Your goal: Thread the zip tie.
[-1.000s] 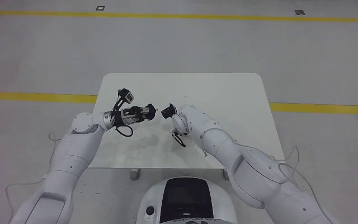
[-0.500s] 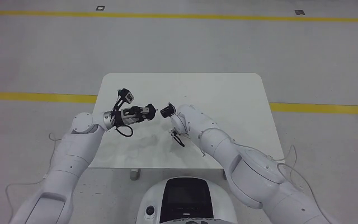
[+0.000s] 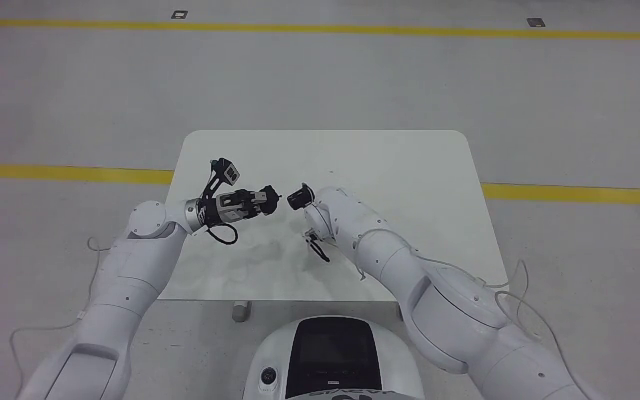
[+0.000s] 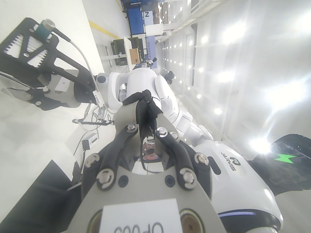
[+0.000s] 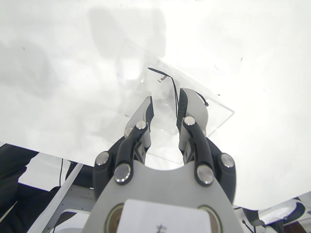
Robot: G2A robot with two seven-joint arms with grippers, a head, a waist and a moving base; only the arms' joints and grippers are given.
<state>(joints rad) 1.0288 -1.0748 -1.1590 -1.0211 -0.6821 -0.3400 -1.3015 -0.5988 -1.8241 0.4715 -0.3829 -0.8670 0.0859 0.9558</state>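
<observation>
My left gripper hovers over the left part of the white table, shut on a bulky black thing. The thing's bunched end sticks out past the fingertips, and a thin strand runs back between the fingers. My right gripper is close beside it. In the right wrist view this gripper stands open over a clear plate. A thin black zip tie strand runs along the inner face of one finger; its pointed tip rests farther out.
The right arm's black wrist bracket and its cable sit close to my left gripper. The table's far and right parts are bare white surface. Its near edge lies just behind the right gripper.
The right gripper has edged slightly toward the left gripper. The left arm has kept still.
</observation>
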